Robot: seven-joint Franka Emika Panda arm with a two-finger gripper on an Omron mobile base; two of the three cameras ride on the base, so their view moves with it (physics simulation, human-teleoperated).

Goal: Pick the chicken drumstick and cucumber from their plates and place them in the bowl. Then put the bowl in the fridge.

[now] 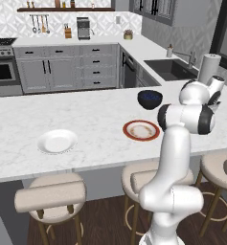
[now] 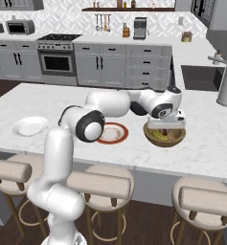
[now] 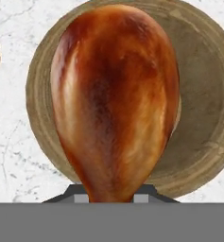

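Observation:
My gripper (image 3: 111, 197) is shut on the narrow end of the glossy reddish-brown chicken drumstick (image 3: 116, 94), which hangs directly above the tan-brown bowl (image 3: 203, 118). From the right base, the gripper (image 2: 165, 127) reaches down into the bowl (image 2: 180, 136), and the yellowish-green cucumber (image 2: 158, 136) lies inside it. The red-rimmed plate (image 2: 112, 133) sits just left of the bowl, and the white plate (image 2: 29, 126) is far left on the counter. From the left base, a separate dark blue bowl sits behind the red-rimmed plate (image 1: 141, 130) and the white plate (image 1: 57, 141). The fridge is out of view.
A paper towel roll (image 2: 226, 86) stands right of the bowl, beside the sink (image 2: 201, 76). Padded stools (image 2: 100, 184) line the near edge of the island counter. A stove (image 2: 57, 57) and cabinets run along the far wall.

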